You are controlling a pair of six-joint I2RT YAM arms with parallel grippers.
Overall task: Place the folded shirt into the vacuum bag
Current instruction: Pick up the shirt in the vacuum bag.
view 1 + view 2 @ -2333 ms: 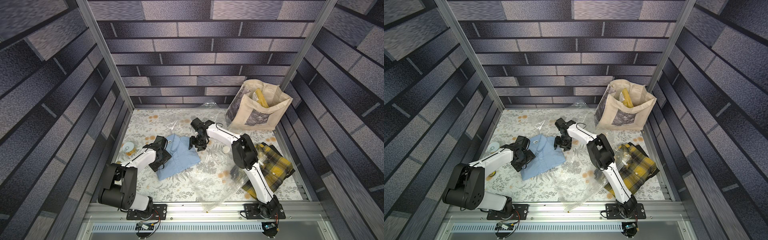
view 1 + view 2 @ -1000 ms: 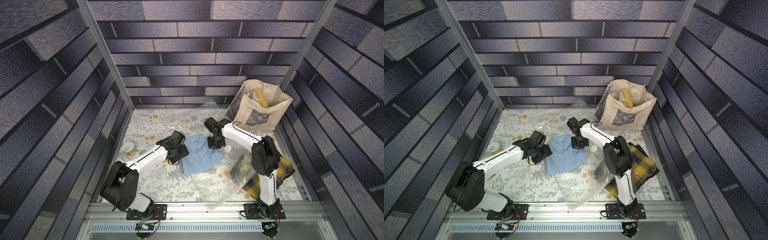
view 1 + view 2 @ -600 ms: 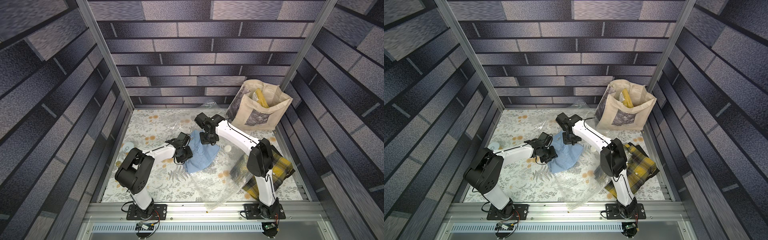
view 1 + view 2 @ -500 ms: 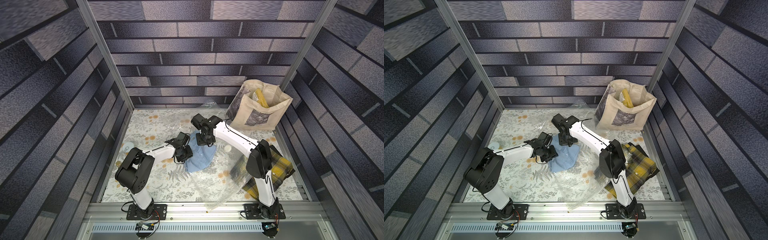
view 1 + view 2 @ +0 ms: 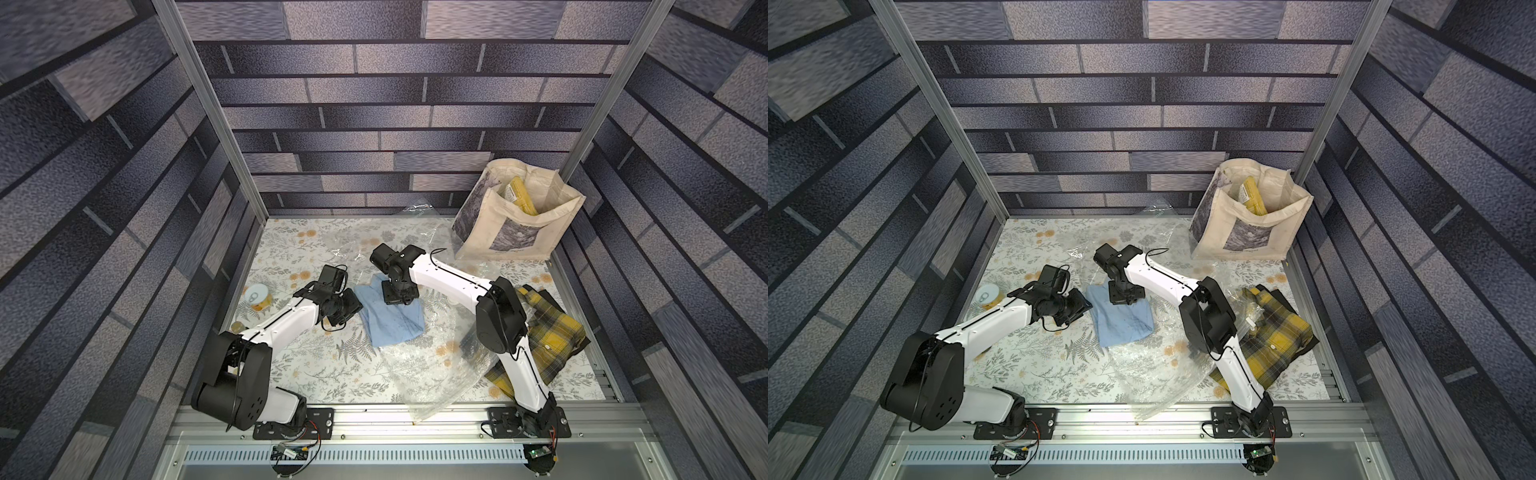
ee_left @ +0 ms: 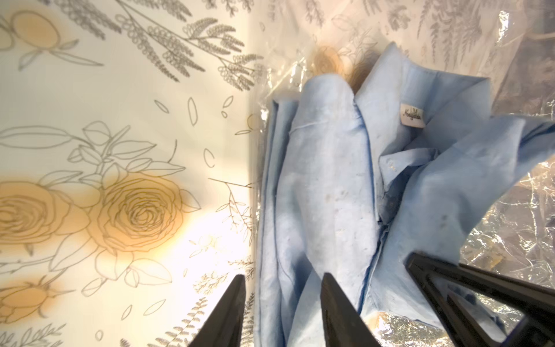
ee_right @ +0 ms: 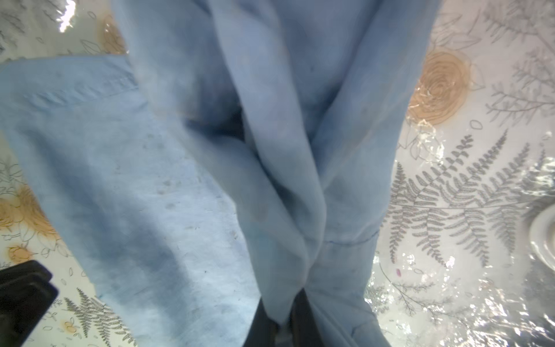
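Observation:
The folded shirt [image 5: 395, 324] [image 5: 1123, 322] is light blue and lies mid-table, its near right part on the vacuum bag [image 5: 432, 374] [image 5: 1154, 374], a crinkly clear sheet running from the back wall to the front rail. Whether the shirt is inside the bag I cannot tell. My right gripper [image 5: 399, 297] [image 7: 285, 312] is shut on a pinched fold at the shirt's far edge [image 7: 180, 195]. My left gripper [image 5: 353, 305] [image 6: 283, 300] is at the shirt's left edge, its jaws part open. The bag's white valve cap [image 7: 543, 234] shows beside the shirt.
A beige tote bag [image 5: 515, 224] stands at the back right. A yellow plaid shirt [image 5: 548, 345] lies at the right edge, behind my right arm's elbow [image 5: 498, 320]. A small can [image 5: 259, 295] sits at the left. Enclosure walls ring the floral table.
The left jaws have narrowed at the shirt's left edge. The right gripper lifted the shirt's far edge and still holds it up; the shirt now lies narrower and more bunched.

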